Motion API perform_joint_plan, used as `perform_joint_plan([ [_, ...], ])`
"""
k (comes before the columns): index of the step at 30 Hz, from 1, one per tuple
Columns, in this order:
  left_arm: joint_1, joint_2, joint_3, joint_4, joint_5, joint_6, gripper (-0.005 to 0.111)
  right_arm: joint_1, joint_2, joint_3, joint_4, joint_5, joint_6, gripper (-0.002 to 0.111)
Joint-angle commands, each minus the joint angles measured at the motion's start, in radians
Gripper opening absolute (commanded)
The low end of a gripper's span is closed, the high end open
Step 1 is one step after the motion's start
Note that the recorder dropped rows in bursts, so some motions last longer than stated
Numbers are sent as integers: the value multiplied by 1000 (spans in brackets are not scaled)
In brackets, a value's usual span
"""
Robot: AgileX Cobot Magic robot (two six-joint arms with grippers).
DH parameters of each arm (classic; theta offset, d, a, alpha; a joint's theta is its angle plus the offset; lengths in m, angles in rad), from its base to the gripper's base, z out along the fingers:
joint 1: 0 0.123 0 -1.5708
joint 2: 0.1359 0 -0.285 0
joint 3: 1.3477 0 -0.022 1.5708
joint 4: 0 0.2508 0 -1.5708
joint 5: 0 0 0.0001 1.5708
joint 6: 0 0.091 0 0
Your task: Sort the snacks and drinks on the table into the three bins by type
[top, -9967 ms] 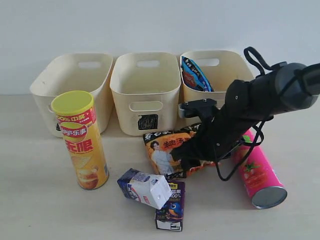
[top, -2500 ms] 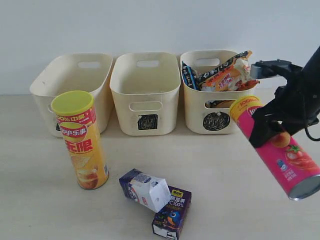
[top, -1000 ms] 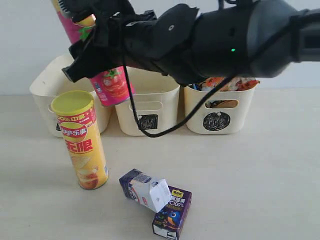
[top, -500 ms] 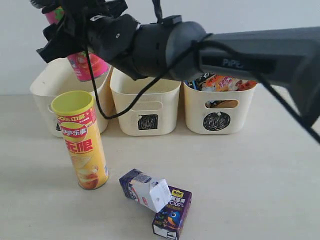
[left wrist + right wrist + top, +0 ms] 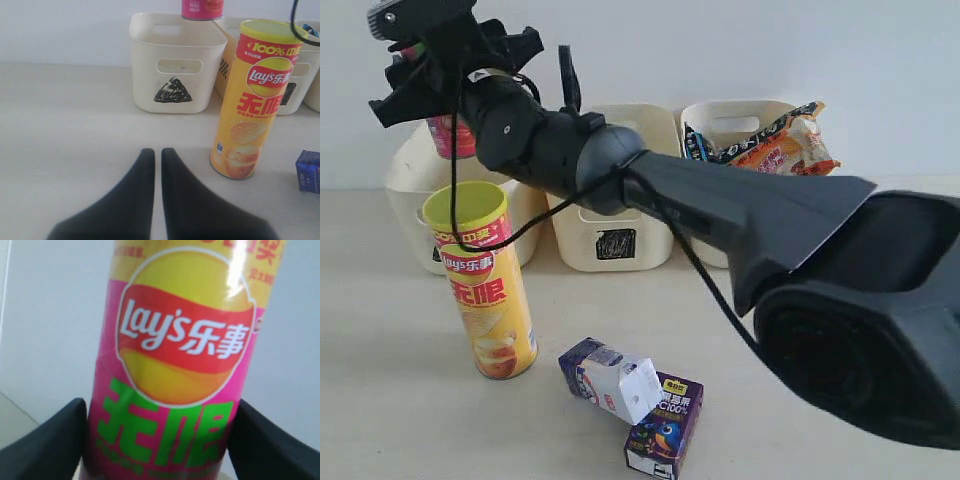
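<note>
Pink-red can (image 5: 175, 365) — looks stiff, light, slick — clamped by its sides in the right gripper (image 5: 162, 445) above the eleven-o'clock bin (image 5: 405, 190); left gripper (image 5: 157, 162), fingers together.

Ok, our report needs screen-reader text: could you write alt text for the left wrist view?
A yellow Lay's can stands upright near a cream bin marked with a black triangle; the base of a pink can hangs above that bin. The left gripper, shut and empty, sits in the foreground.

Exterior frontal; wrists closer (pink can (image 5: 449, 136) shared)
</note>
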Motion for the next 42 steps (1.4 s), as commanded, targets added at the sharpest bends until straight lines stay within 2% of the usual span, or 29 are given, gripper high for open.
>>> perform_joint_plan([
  [1,3,-4,4,-5,-11,-10,4,0,78,-117,-13,-43,56,0],
  [11,3,-4,4,-5,-11,-10,4,-18,165,-210,-48,-73,102,2],
  [14,3,-4,4,-5,-11,-10,4,-39,165,-210,-48,-50,180,15],
  [16,3,-4,4,-5,-11,-10,4,-52,165,-210,-48,-34,231,28],
  [22,3,-4,4,-5,-11,-10,4,-72,165,-210,-48,29,241,59],
  [25,3,-4,4,-5,-11,-10,4,-72,165,-210,-48,31,241,64],
  [34,3,-4,4,-5,-11,-10,4,-72,165,-210,-48,40,234,64],
  [39,3,-4,4,-5,-11,-10,4,-72,165,-210,-48,29,232,81],
  [42,3,-4,4,-5,-11,-10,4,-71,165,-210,-48,9,228,86],
])
